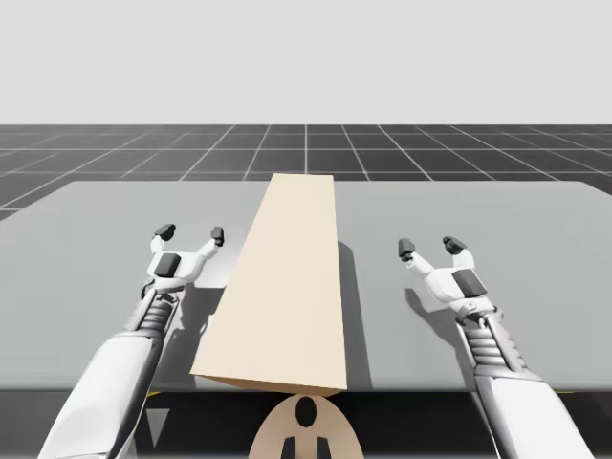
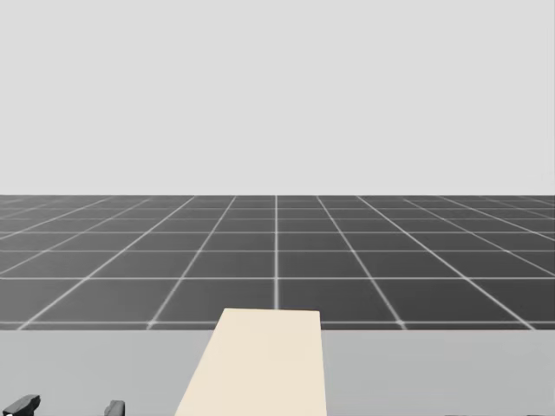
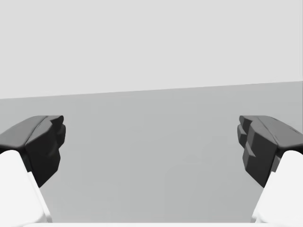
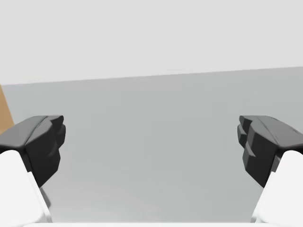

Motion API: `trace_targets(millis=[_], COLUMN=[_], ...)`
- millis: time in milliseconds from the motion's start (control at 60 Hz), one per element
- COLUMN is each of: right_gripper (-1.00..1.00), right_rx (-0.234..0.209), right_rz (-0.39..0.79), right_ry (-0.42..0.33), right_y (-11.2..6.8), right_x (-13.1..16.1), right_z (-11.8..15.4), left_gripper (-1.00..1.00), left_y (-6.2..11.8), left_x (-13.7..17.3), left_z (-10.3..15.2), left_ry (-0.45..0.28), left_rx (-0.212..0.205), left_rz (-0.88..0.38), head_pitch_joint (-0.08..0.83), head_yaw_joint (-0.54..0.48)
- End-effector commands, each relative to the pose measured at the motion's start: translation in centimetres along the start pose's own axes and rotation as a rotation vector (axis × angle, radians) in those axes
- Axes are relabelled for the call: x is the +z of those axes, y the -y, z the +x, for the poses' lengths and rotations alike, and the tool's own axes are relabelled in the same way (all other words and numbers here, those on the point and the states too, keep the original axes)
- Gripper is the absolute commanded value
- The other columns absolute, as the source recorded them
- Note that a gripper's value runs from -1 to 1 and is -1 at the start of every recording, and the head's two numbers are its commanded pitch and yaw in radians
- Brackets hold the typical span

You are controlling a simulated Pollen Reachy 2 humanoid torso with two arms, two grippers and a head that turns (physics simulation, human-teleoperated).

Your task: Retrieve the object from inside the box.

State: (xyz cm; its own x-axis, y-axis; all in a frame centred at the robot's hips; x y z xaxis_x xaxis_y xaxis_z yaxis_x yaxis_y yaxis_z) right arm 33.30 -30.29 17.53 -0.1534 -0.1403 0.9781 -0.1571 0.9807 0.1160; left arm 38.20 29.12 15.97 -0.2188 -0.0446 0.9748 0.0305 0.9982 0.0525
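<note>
- Grippers nearest: my left gripper (image 1: 191, 232) and my right gripper (image 1: 430, 247) both gape wide and empty over the flat grey table (image 1: 86, 249).
- Between them lies the long pale-tan closed box (image 1: 282, 287), apart from each and running away from me.
- The object inside is hidden, so I cannot judge how it will handle.
- The box looks stiff, smooth and probably light; its long top edges seem the best hold.
- Beyond lies a dark gridded floor (image 2: 277, 251).
</note>
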Motion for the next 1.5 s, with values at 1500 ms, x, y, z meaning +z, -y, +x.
trace_targets(millis=[1500], right_gripper=[-1.0], right_rx=[0.053], right_rz=[0.584], right_ry=[0.018], right_y=[-5.4], right_x=[2.4], right_z=[-1.1], left_gripper=[-1.0], left_y=[12.1], left_x=[3.9], left_z=[-3.4], left_ry=[-0.089], left_rx=[0.054], left_rz=[-1.115], head_pitch_joint=[0.015], head_yaw_joint=[-0.01])
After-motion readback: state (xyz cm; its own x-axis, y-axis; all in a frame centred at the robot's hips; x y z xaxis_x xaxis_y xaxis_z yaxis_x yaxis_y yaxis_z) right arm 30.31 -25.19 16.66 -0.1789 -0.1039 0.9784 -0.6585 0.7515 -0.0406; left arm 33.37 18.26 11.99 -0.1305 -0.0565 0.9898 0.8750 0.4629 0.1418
